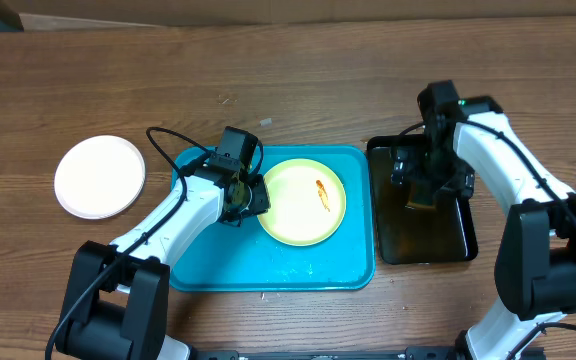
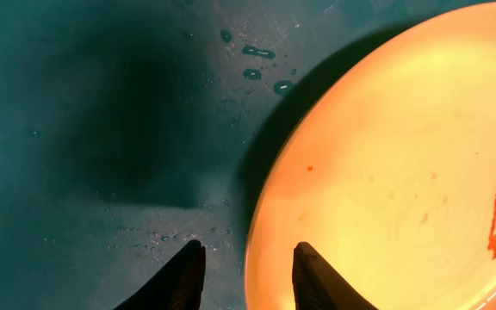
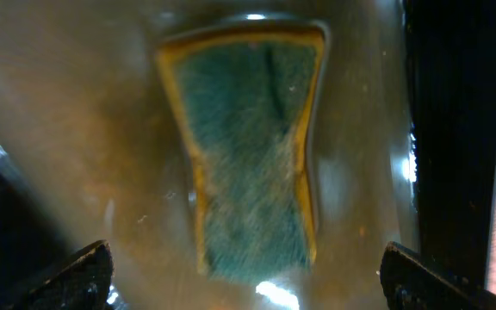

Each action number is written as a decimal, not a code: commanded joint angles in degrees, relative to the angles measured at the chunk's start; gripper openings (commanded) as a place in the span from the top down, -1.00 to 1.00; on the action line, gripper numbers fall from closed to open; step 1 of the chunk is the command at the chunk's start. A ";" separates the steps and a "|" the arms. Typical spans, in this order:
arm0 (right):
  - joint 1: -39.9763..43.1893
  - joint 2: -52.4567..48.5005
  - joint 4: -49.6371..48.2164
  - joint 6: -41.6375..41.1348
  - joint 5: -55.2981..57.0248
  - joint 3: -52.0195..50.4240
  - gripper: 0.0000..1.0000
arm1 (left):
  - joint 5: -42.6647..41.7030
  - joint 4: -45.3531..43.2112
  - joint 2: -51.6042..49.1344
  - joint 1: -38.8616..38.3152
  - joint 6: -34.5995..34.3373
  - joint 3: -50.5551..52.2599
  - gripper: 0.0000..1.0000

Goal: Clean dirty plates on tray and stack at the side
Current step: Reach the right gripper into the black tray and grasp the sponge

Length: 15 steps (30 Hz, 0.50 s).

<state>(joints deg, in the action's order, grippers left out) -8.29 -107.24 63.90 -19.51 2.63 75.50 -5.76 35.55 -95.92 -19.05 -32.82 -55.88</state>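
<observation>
The smeared yellow plate lies centre frame on the blue tray, and the left claw sits at its left rim, probably to steady it; a white plate lies far left, off the tray. The left wrist view alone shows that claw partly open, straddling the rim and gripping nothing. The right wrist view shows the right claw wide open and empty above a sponge in the black tray.
</observation>
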 commanded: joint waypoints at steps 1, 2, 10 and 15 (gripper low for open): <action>0.04 1.14 -3.43 -1.55 2.08 -4.22 -1.00 | 0.42 -0.07 -0.42 -0.26 0.70 -1.22 0.29; 0.04 1.14 -4.59 -1.55 1.42 -5.31 -1.00 | 0.42 -0.07 -0.42 -0.26 0.70 -1.22 0.28; 0.04 1.11 -10.75 -1.51 -0.37 -11.10 -0.44 | 0.42 -0.24 -0.42 -0.26 0.70 -1.22 0.28; 0.04 1.11 -10.91 -1.53 -0.39 -11.21 0.32 | 0.42 -0.24 -0.42 -0.26 0.70 -1.22 0.22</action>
<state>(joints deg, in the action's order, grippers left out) -8.29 -107.09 53.12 -21.06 1.69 65.19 -5.76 35.51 -95.92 -19.05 -32.80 -55.88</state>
